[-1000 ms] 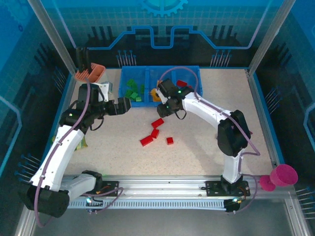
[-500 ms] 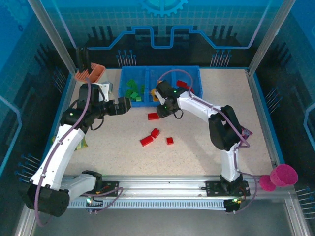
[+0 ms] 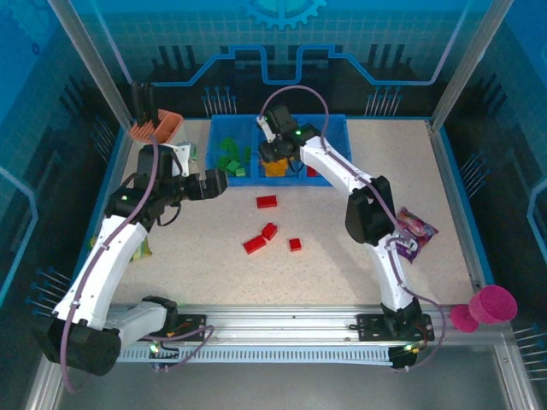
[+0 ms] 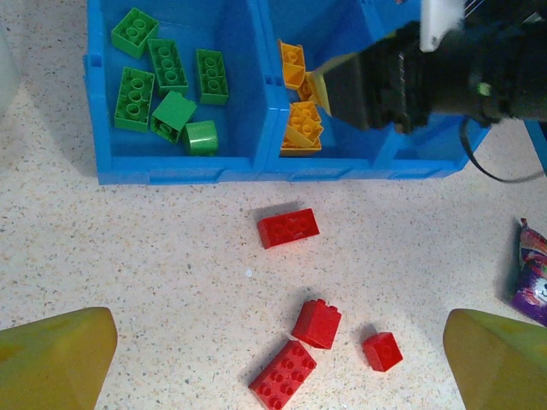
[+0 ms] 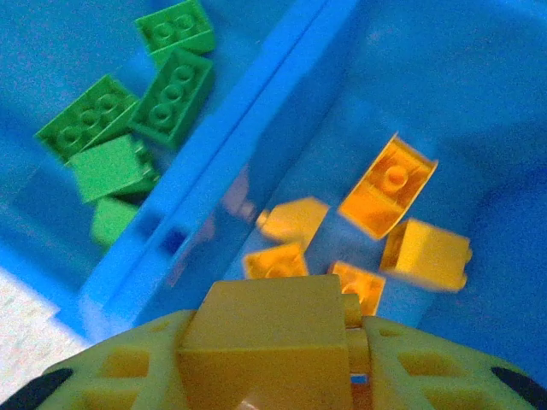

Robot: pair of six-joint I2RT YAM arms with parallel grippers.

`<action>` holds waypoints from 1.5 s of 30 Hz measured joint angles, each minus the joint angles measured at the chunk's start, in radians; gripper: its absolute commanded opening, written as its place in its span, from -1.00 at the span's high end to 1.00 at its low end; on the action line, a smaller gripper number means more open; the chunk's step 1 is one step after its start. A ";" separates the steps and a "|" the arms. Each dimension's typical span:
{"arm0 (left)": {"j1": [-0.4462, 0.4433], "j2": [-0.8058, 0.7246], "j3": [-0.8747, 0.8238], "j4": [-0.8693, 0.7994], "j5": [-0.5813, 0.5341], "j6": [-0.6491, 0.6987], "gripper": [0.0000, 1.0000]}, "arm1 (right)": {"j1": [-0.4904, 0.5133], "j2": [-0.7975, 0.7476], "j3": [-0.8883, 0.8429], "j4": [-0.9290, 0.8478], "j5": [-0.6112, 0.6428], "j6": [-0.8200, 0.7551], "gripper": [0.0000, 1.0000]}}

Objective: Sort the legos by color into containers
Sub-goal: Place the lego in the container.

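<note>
1. the orange-yellow brick (image 5: 265, 329) sits pinched between the pads of the right pincer (image 5: 269, 363) — the jaws are narrowed onto two of its sides, and a plain face is turned to the wrist camera.
2. straight beyond the fingertips lies the middle compartment of the blue tray (image 5: 226, 175), with the other orange bricks (image 5: 389, 192) loose on its floor. the pincer hangs above them, apart from them.
3. to the pincer's left, across the divider wall, the green bricks (image 5: 128, 120) lie in their own compartment.
4. nearer the arm bases than the pincer, four red bricks (image 4: 288, 228) lie on the table outside the tray, not yet sorted.
5. the left pincer (image 3: 219, 182) hangs beside the tray with its jaws spread wide, holding nothing.
6. what could go wrong, as we judge it: the pincer hangs close to the divider, so a brick let go from this height may bounce off the heap or the wall and hop in with the greens. it could also cling to one pad and drop late — outside the tray — once the arm pulls away.
</note>
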 measured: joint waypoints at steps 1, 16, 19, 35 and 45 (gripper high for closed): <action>0.000 0.000 0.000 0.000 0.000 0.000 -0.98 | -0.008 0.033 0.039 -0.003 0.002 -0.003 0.37; 0.000 0.000 0.000 0.000 0.000 0.000 -0.99 | -0.081 0.232 0.237 -0.027 -0.029 -0.011 0.02; 0.000 0.000 0.000 0.000 0.001 0.000 -0.98 | -0.079 0.231 0.234 -0.023 -0.040 -0.010 -0.11; 0.000 -0.009 -0.001 0.004 0.016 -0.003 -0.98 | -0.014 -0.073 -0.039 -0.004 -0.067 -0.050 -0.10; 0.000 -0.096 -0.006 -0.018 0.015 -0.003 -0.98 | 0.132 -0.211 -0.261 -0.135 -0.111 -0.126 0.00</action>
